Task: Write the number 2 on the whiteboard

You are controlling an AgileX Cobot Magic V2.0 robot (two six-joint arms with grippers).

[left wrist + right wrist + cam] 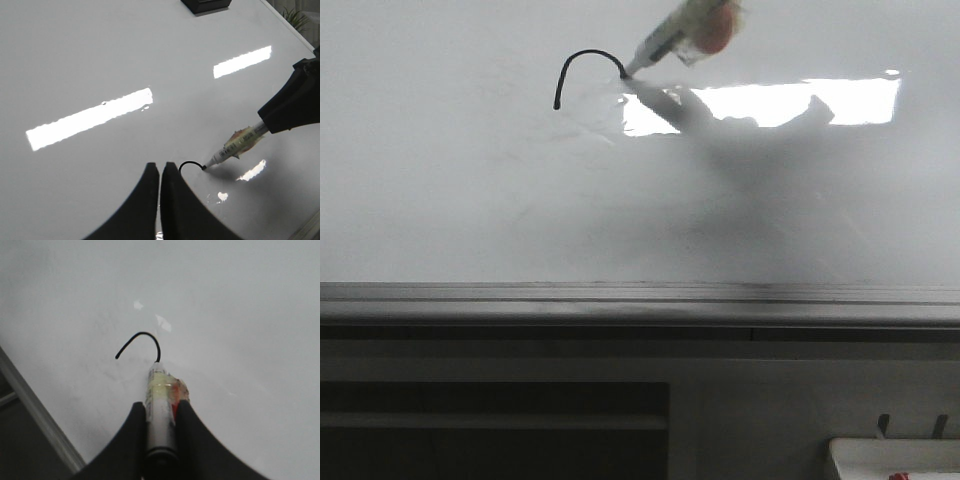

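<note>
So the top hook of the thin black number 2 (588,66) is being drawn on the big shiny whiteboard (470,200).
The right gripper (161,412) is squeezing a clear-bodied marker pen (160,405), tip touching; next comes the long slanted line. The left gripper (160,172) is pinched closed, holding nothing.

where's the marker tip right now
In the front view the marker reaches in from the upper right, its tip on the whiteboard at the right end of the black arc, just above the light glare.
</note>
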